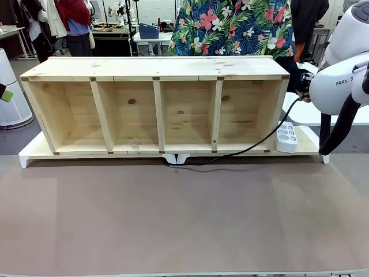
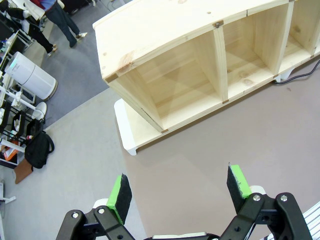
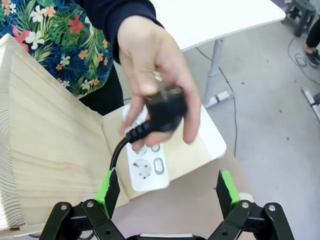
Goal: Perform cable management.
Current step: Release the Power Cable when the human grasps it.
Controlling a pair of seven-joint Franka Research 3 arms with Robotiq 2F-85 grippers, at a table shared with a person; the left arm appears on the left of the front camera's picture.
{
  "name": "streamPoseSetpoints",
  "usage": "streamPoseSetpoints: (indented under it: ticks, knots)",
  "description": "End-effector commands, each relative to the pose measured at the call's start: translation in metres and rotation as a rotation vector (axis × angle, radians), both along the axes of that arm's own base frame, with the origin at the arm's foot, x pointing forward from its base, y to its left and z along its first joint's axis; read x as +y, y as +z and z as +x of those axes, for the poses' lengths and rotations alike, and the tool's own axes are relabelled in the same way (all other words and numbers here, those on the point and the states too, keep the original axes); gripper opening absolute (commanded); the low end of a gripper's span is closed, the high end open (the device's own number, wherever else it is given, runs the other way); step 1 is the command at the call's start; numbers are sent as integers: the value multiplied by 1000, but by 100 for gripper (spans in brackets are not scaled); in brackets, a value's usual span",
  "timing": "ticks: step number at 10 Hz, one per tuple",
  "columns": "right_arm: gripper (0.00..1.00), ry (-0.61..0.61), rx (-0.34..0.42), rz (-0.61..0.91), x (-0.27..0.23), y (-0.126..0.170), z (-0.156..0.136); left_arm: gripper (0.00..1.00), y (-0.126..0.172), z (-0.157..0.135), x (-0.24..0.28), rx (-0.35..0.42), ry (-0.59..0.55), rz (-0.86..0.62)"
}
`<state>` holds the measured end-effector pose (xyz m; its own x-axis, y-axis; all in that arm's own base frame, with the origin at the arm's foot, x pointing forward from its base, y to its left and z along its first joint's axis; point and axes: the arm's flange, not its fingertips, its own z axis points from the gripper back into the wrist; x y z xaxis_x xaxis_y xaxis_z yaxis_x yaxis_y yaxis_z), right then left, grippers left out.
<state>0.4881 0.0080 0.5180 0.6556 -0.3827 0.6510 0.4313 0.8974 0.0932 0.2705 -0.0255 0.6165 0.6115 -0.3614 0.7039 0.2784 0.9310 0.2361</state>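
1. Now, in the right wrist view, the person's hand (image 3: 152,75) holds the round black plug (image 3: 165,111) of the cable (image 1: 242,151) above the white power strip (image 3: 145,167).
2. The right hand (image 3: 165,192) of the robot has its two green-padded fingers (image 3: 109,190) wide apart, with nothing between them; the plug hangs just above this gap (it does not touch the pads, as far as I can see).
3. In the front view, the cable runs from the right side, near the white right arm (image 1: 343,81), down across the front of the rightmost compartment of the wooden shelf (image 1: 155,107).
4. It then lies on the worktop (image 1: 184,219) in a low curve and ends under the middle of the shelf, beside the white feet of the base board (image 1: 34,151).
5. The power strip lies on the base board at the right end of the shelf, just beside its side wall.
6. The wooden shelf has four open compartments and stands on its long side, with the openings toward the robot.
7. The left hand (image 2: 180,192) hovers above the brown worktop near the left end of the shelf; its fingers (image 2: 119,196) are apart and hold nothing.
8. Behind the shelf stands the person in a shirt with flowers (image 1: 230,26).
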Motion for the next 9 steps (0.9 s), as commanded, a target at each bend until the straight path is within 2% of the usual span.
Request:
streamPoseSetpoints:
  ticks: [1, 9]
  knots:
    - [100, 19, -9, -2, 1, 2, -1, 100, 0, 2, -1, -10, 6, 6]
    - [100, 2, -1, 0, 1, 0, 0, 100, 0, 2, -1, -10, 6, 6]
